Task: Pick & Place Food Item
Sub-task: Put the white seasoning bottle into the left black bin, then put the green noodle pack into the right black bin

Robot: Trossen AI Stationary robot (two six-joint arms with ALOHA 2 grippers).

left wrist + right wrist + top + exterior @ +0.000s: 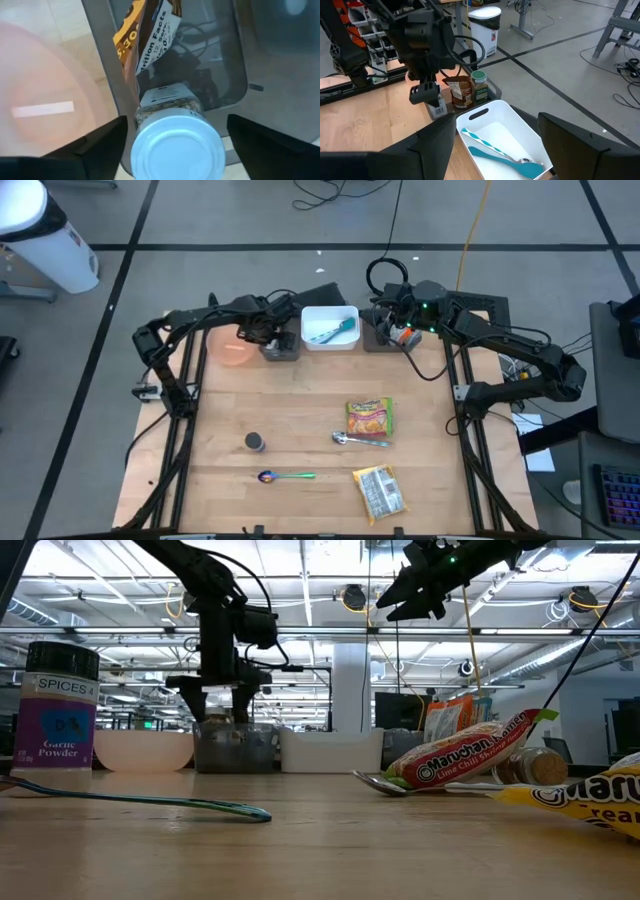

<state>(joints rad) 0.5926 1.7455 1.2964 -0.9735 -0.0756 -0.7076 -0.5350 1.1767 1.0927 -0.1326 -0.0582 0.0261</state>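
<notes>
Left claw (172, 137) spread over grey bin (279, 345) holding two jars (175, 142), one packet (145, 30). Right claw (495, 132) spread tilted toward white bin (330, 328). Tabletop (300, 420): two noodle packs, two spoons, one spice jar (256, 442).

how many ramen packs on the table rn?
2: one ramen pack right of centre, beside a metal spoon; another at the near edge. More may hide in the grey bin.

White bin (329, 326), teal utensil (335, 333)

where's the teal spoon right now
In the high view, the teal spoon lies inside the white bin at the table's far edge, centre, between the grey bin and the right hand.
</notes>
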